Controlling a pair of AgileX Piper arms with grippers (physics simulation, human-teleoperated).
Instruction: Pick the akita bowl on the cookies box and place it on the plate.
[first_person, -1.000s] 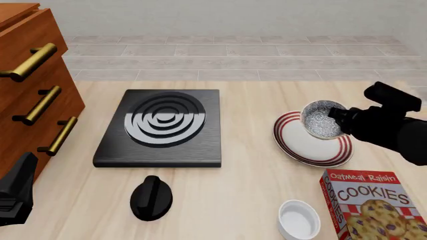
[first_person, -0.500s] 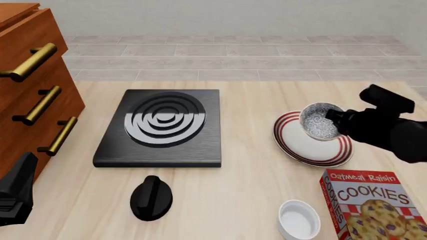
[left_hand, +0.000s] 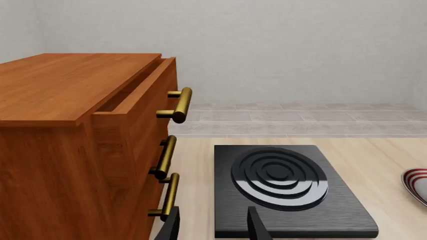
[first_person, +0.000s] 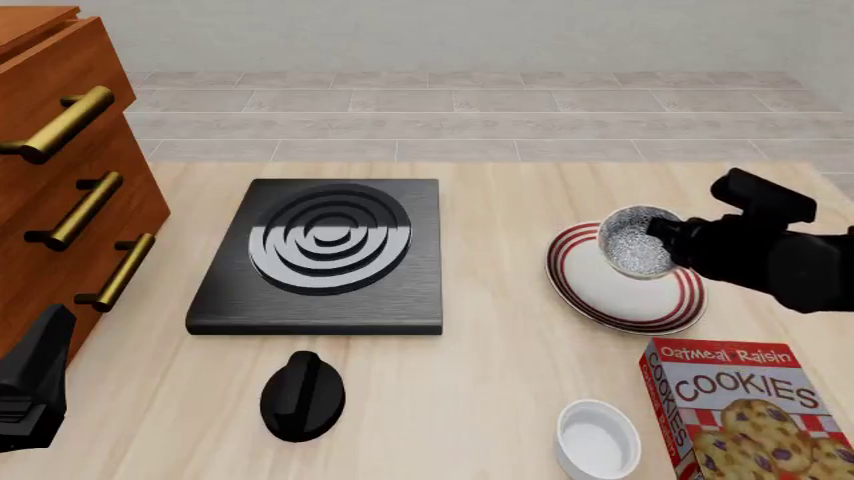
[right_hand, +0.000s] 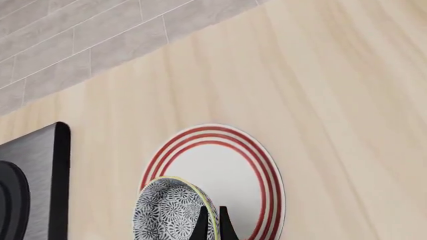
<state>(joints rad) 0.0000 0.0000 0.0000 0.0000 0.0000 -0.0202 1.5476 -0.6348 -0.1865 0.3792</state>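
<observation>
The speckled akita bowl (first_person: 637, 243) hangs tilted over the red-ringed plate (first_person: 574, 270), its opening turned toward the front camera. My right gripper (first_person: 663, 231) is shut on the bowl's rim from the right. In the right wrist view the thin fingers (right_hand: 212, 226) pinch the rim of the bowl (right_hand: 168, 212) over the plate (right_hand: 230, 172). Whether bowl and plate touch I cannot tell. The cookies box (first_person: 745, 410) lies at the front right with nothing on it. My left gripper (left_hand: 213, 230) is open and holds nothing, low at the front left (first_person: 34, 390).
A black stove (first_person: 324, 255) with a ringed burner lies mid-table, and a black knob (first_person: 302, 396) sits in front of it. A plain white small bowl (first_person: 597, 438) stands beside the cookies box. A wooden drawer cabinet (first_person: 67, 170) with brass handles fills the left side.
My right gripper has drifted slightly left with the bowl, staying over the plate. The left arm has not moved.
</observation>
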